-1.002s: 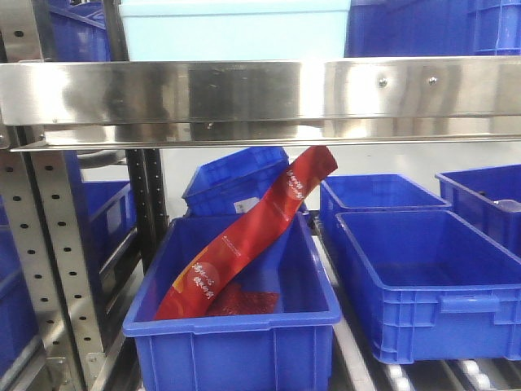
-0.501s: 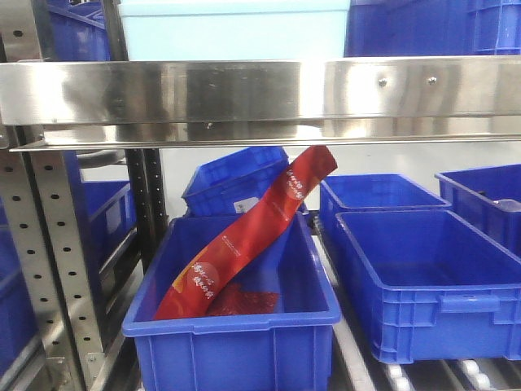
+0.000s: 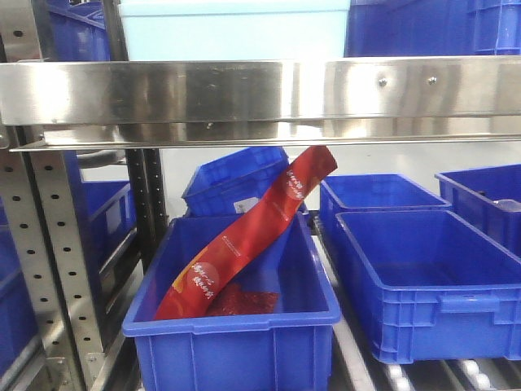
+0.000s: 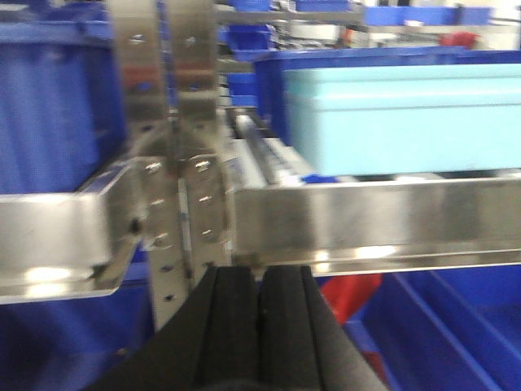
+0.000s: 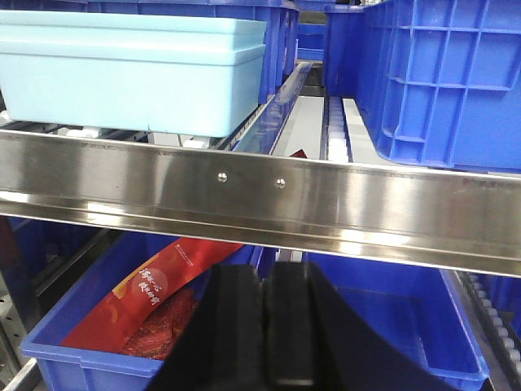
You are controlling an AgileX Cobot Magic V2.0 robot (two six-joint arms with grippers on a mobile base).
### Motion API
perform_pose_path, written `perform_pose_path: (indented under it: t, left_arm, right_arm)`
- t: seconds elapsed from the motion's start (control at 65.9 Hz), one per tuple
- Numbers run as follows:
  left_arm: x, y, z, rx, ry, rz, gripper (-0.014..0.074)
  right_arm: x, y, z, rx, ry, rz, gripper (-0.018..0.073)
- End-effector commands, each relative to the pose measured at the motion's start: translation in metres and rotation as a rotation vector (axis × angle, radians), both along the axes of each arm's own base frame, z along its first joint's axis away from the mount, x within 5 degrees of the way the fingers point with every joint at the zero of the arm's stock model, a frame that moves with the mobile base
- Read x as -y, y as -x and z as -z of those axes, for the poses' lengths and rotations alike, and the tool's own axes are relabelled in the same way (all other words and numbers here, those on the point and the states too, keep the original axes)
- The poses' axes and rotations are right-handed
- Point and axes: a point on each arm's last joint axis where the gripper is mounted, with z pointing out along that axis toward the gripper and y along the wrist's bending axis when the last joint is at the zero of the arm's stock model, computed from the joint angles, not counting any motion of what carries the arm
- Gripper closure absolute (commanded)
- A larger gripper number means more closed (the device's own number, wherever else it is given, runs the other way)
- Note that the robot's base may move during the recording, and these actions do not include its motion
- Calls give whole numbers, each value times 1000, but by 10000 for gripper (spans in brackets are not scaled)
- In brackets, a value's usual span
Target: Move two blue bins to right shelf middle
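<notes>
On the lower shelf level a blue bin [image 3: 236, 326] [image 5: 57, 362] stands at the front, with a long red packet [image 3: 252, 236] [image 5: 151, 289] leaning out of it. To its right is a bare blue bin [image 3: 440, 301] [image 5: 391, 309], another [image 3: 383, 191] behind that, and a tilted blue bin [image 3: 228, 183] at the back. My left gripper [image 4: 260, 281] is shut with nothing in it, facing the steel shelf rail [image 4: 374, 220]. Also shut and holding nothing, my right gripper [image 5: 263, 285] hangs just below the rail [image 5: 260, 191]. Neither gripper shows in the front view.
A light-blue bin [image 3: 236, 32] [image 5: 130, 69] [image 4: 407, 114] sits on the upper shelf with a tall blue bin [image 5: 440, 81] to its right. A perforated steel upright [image 3: 49, 269] [image 4: 171, 163] divides this bay from more blue bins on the left. Another blue bin [image 3: 488, 199] is at far right.
</notes>
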Motion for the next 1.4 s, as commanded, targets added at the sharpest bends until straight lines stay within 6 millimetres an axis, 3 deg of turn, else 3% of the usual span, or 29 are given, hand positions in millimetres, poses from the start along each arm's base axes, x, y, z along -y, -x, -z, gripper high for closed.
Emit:
perform_pose_path:
  t: [0.0, 0.197, 1.199, 1.381]
  left_arm:
    - [-4, 11, 18, 34, 22, -36, 707]
    - [-8, 22, 67, 45, 29, -64, 707]
    - [-7, 22, 64, 82, 34, -62, 707]
    - [-7, 22, 64, 82, 34, -62, 707]
  right_arm:
    - [0, 1, -2, 28, 2, -3, 720]
    - [0, 1, -2, 28, 2, -3, 720]
    - [0, 1, -5, 52, -12, -2, 721]
    - [11, 13, 3, 86, -16, 73, 721]
